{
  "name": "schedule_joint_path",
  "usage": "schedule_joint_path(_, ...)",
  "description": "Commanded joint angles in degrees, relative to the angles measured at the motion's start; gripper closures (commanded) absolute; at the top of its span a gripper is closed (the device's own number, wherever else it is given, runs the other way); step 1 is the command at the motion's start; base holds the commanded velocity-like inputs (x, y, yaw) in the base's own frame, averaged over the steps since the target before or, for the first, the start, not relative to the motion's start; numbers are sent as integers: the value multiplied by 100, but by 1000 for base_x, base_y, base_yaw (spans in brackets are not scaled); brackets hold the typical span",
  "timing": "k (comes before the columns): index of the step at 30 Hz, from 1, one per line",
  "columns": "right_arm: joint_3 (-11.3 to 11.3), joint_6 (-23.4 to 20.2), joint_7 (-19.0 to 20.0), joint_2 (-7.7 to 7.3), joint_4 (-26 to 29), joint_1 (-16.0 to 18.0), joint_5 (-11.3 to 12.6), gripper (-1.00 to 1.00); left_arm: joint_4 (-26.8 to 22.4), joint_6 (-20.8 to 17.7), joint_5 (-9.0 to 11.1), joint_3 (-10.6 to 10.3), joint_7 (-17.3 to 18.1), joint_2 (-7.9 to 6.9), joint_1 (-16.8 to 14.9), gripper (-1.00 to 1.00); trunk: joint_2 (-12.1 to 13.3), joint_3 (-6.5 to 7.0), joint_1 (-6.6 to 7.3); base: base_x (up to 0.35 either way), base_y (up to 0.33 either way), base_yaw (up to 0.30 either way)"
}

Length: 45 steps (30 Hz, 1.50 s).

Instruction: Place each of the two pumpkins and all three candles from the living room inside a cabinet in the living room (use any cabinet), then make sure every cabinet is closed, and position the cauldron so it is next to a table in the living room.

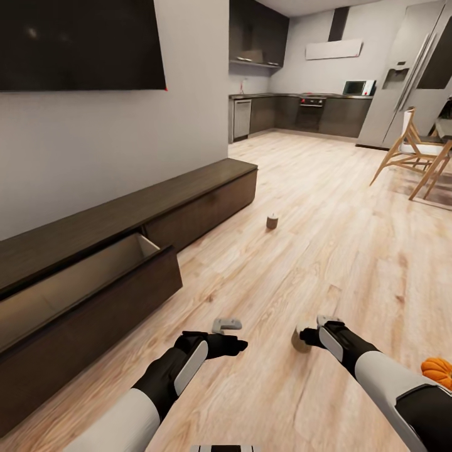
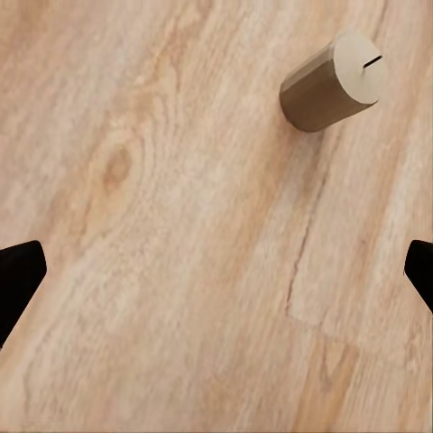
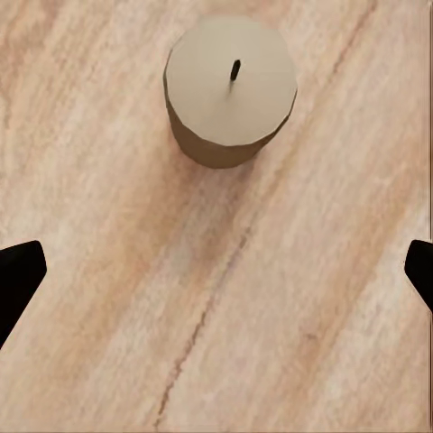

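Pale wood-plank floor runs to a far dark kitchen; the long dark-brown cabinet on the left has its near drawer pulled out. A squat olive-grey candle stands mid-floor, another just beside the right gripper. Both grippers, left included, hover with jaws wide.

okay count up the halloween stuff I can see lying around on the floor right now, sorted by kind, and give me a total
Candles: 2, one far out on the floor past the cabinet, one near the right end effector.
Pumpkins: 1, at the head view's right edge, partly cut off.
Cauldrons: 0.
Total: 3.
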<state>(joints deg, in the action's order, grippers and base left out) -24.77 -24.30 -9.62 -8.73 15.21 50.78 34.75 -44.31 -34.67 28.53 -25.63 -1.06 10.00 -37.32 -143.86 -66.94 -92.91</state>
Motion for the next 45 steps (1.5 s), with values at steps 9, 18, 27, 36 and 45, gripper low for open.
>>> schedule_joint_path(9,-39,99,-40,67,17,-7,-118,-100,1,-23,21,-4,-12,0,-3,-100,-2,-5,0,194,-104,0)
schedule_joint_path(18,-37,143,-40,75,17,-7,-126,-100,1,-23,21,-4,-9,0,-3,-100,-2,-5,0,87,2,0)
schedule_joint_path(27,-37,145,-40,81,17,-7,-127,-100,1,-23,21,-4,-8,0,-3,-100,-2,-5,0,73,21,0)
schedule_joint_path(36,-37,145,-40,82,17,-7,-127,-100,-10,-23,21,-4,-8,0,-3,-100,-7,-94,-11,1,0,0)
schedule_joint_path(45,-37,145,-40,82,17,-7,-127,-100,-17,-23,29,-4,0,0,-3,-100,-19,-293,-34,0,0,0)
